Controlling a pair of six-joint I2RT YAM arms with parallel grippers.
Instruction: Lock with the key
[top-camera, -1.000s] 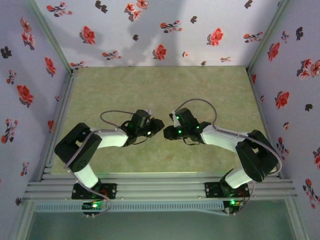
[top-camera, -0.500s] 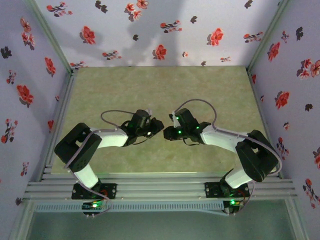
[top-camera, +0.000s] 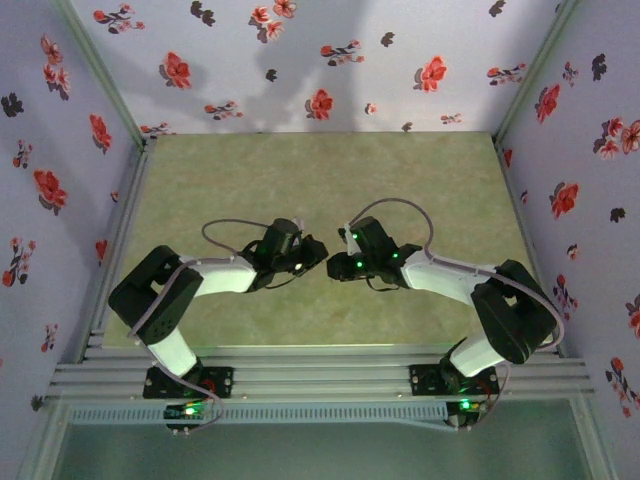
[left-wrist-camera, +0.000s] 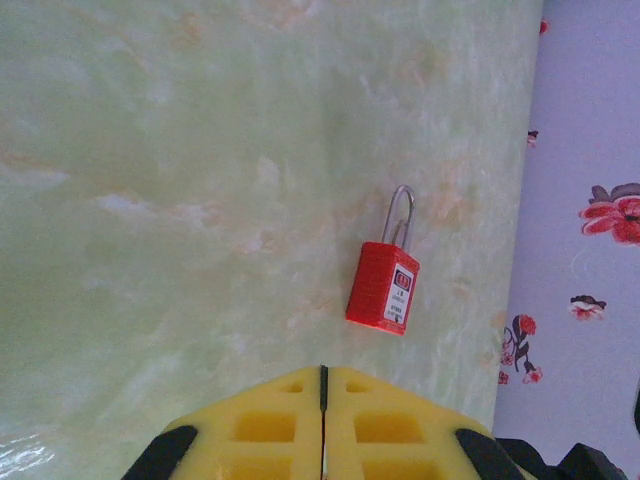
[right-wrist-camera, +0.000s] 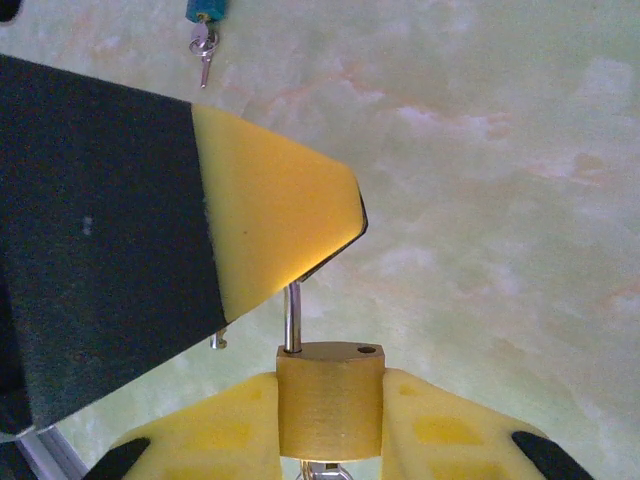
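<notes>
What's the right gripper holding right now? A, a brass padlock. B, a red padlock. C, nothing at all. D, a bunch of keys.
A: in the right wrist view the brass padlock sits clamped in the right gripper, while the red padlock lies loose on the table.

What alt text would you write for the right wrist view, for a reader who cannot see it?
A brass padlock is gripped between the yellow jaws of the right gripper at the bottom, its shackle raised, one hole empty. The left gripper, yellow and black, reaches over it from the left; keys lie on the green table, top left.
</notes>
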